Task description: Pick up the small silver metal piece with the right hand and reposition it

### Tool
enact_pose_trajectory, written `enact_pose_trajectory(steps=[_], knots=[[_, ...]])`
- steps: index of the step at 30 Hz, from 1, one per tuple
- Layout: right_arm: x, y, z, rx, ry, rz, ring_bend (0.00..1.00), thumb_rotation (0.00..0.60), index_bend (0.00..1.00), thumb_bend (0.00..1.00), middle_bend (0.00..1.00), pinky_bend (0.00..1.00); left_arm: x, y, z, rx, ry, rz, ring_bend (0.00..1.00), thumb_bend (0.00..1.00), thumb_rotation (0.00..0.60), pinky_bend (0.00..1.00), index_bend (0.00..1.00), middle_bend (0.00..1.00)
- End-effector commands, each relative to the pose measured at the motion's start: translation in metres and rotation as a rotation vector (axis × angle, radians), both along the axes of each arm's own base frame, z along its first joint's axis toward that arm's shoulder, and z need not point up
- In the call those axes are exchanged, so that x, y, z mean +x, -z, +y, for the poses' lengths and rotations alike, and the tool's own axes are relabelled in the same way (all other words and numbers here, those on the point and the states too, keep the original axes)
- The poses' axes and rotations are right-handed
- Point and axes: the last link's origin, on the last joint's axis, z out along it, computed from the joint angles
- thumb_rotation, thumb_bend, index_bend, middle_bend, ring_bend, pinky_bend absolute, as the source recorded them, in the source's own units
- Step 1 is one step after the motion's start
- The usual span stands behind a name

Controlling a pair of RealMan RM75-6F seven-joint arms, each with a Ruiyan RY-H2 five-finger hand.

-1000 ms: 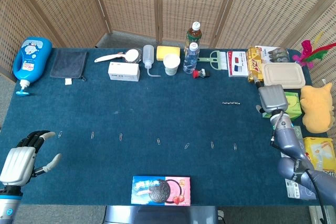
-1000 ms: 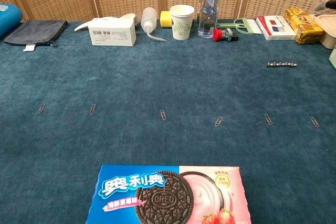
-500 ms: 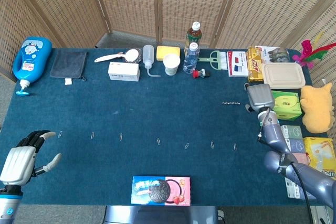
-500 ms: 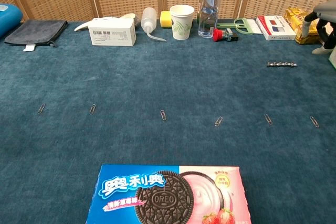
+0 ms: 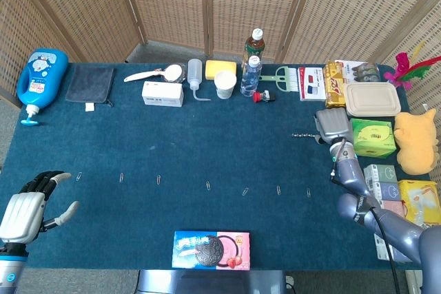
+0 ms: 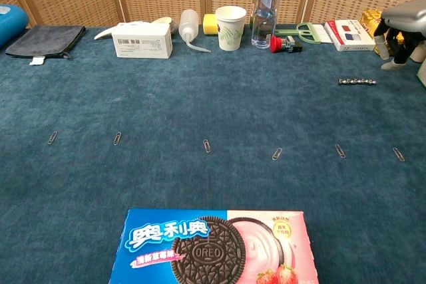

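The small silver metal piece [image 5: 301, 135] is a short beaded bar lying on the blue cloth at the right side of the table; the chest view shows the same piece [image 6: 357, 81] flat and untouched. My right hand [image 5: 333, 125] hovers just to its right, back plate up, holding nothing. In the chest view the right hand [image 6: 401, 31] enters at the upper right edge with fingertips [image 6: 390, 65] pointing down, spread, a short way right of and behind the piece. My left hand [image 5: 31, 208] hovers open at the table's near left corner.
A row of several paper clips [image 6: 276, 153] crosses the cloth's middle. A cookie box [image 6: 212, 247] lies at the front edge. Bottles [image 5: 253, 60], a cup [image 5: 224, 85] and boxes [image 5: 163, 93] line the back; snack boxes [image 5: 373, 138] and a yellow plush [image 5: 417, 141] crowd the right edge.
My right hand has moved left and toward the back of the table, closing in on the metal piece and coming into the chest view. The left hand and the piece have stayed still.
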Motion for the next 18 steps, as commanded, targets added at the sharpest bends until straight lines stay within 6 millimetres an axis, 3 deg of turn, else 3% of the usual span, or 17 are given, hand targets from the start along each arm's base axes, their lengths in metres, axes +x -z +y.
enact_pose_trajectory(steps=[1, 8, 18], knots=[[0.000, 0.006, -0.004, 0.005, 0.009, 0.003, 0.83, 0.569, 0.55, 0.29, 0.71, 0.67, -0.001, 0.000, 0.000, 0.000, -0.002, 0.001, 0.15, 0.36, 0.080, 0.23, 0.22, 0.20], [0.002, 0.014, -0.011, 0.010, 0.027, -0.002, 0.83, 0.565, 0.51, 0.31, 0.71, 0.67, -0.001, -0.001, 0.001, -0.002, -0.001, 0.000, 0.15, 0.36, 0.078, 0.23, 0.21, 0.20], [0.005, 0.023, -0.012, 0.032, 0.039, 0.002, 0.83, 0.552, 0.50, 0.42, 0.71, 0.67, -0.002, 0.000, 0.002, -0.004, 0.001, -0.003, 0.14, 0.36, 0.078, 0.23, 0.21, 0.20]])
